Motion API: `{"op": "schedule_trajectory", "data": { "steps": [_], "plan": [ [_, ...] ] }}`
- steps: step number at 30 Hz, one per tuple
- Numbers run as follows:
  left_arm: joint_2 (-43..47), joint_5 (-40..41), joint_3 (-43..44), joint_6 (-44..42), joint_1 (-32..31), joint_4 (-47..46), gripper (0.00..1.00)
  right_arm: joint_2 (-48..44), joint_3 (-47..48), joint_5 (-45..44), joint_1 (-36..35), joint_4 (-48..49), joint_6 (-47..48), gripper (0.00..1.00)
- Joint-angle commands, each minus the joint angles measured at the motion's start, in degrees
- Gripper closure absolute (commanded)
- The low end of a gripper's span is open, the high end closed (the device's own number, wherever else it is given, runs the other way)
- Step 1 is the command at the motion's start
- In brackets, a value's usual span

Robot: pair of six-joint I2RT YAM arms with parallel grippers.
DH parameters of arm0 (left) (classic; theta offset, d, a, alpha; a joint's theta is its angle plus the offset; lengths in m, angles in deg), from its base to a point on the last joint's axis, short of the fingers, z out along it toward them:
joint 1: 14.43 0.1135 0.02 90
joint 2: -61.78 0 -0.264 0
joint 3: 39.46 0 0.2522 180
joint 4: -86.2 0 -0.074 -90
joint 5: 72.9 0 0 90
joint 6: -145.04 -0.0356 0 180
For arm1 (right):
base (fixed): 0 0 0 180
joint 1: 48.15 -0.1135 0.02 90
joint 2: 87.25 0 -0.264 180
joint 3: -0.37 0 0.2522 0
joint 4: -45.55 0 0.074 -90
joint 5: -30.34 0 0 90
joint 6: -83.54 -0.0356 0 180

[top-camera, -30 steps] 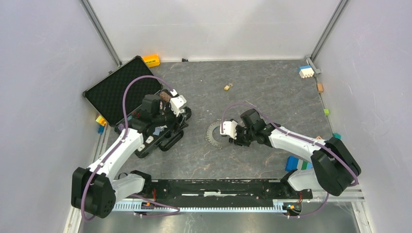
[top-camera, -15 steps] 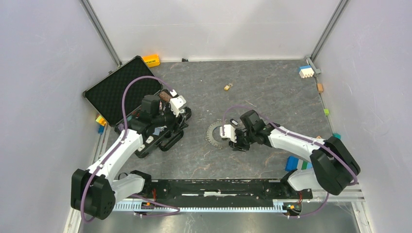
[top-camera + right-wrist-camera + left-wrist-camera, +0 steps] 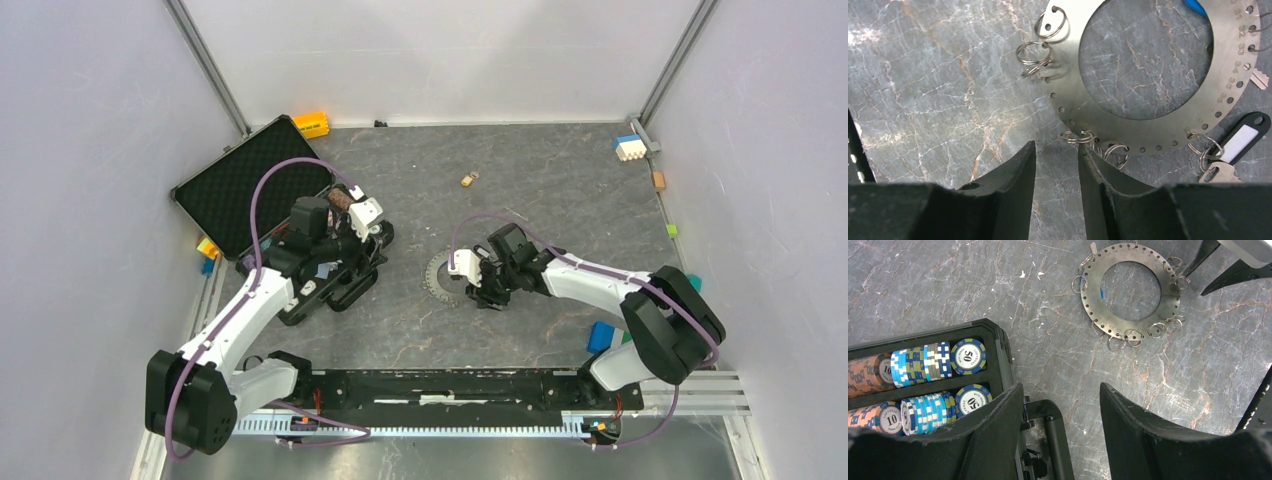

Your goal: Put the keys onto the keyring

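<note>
I see the keyring (image 3: pixel 1068 100), a perforated steel disc, flat on the counter (image 3: pixel 923 100), upper right in the right wrist view, a tagged key (image 3: pixel 1217 173) on its rim. The right end effector (image 3: pixel 1057 160) is narrowly apart beside it; the left end effector (image 3: pixel 1060 410) is wide apart by the chip case (image 3: pixel 1003 355)

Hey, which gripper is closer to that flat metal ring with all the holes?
The right. The right gripper is at the perforated ring's edge, jaws open beside its small split rings. The left gripper is farther off, over the poker chip case's corner.
</note>
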Motion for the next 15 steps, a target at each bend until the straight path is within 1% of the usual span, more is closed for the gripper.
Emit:
{"op": "schedule_trajectory", "data": {
  "steps": [1, 9, 12, 15],
  "plan": [
    [0.6, -1.7, -0.2, -0.3, 0.0, -1.7, 0.35, 1.1, 2.9, -2.1, -0.1, 2.5, -3.7, 0.57],
    [0.7, -1.7, -0.2, -0.3, 0.0, -1.7, 0.35, 1.9, 3.7, -2.2, -0.1, 3.4, -7.3, 0.49],
    [0.6, -1.7, -0.2, -0.3, 0.0, -1.7, 0.35, 2.6, 3.8, -2.7, 0.0, 3.9, -8.5, 0.50],
    [0.6, -1.6, -0.2, -0.2, 0.0, -1.6, 0.35, 3.4, 4.0, -4.3, -0.1, 4.3, -9.3, 0.55]
  ]
}}
